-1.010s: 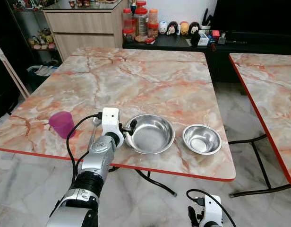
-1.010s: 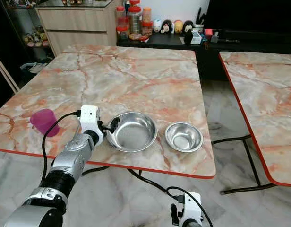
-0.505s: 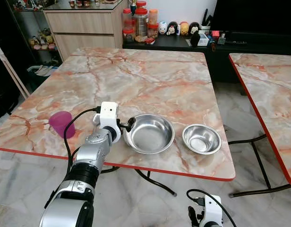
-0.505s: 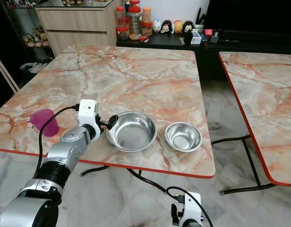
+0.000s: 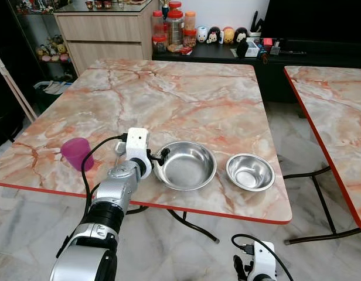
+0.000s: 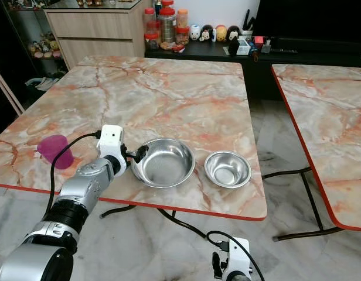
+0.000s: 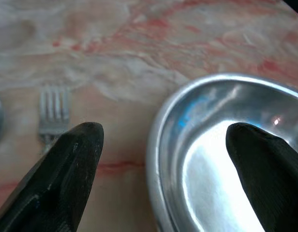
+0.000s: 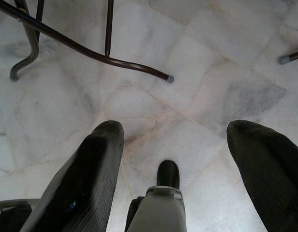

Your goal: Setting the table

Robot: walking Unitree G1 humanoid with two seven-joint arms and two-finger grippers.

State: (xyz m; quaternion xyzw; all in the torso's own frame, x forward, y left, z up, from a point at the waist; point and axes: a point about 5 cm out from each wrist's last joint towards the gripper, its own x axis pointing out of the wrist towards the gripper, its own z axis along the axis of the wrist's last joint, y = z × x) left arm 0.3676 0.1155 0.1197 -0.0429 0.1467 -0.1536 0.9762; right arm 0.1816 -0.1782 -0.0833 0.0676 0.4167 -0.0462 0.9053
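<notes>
The robot's left hand (image 5: 159, 159), fingers spread, straddles the rim of the large steel bowl (image 5: 186, 165) on the counter (image 5: 169, 93), seemingly to grip it, while the right hand (image 8: 171, 159) hangs open near the floor.

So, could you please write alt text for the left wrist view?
The left gripper is open, its two black fingers straddling the rim of a large steel bowl on the marble table. A fork lies beside the bowl.

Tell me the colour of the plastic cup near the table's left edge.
Magenta pink; the small plastic cup shows best in the left eye view.
</notes>
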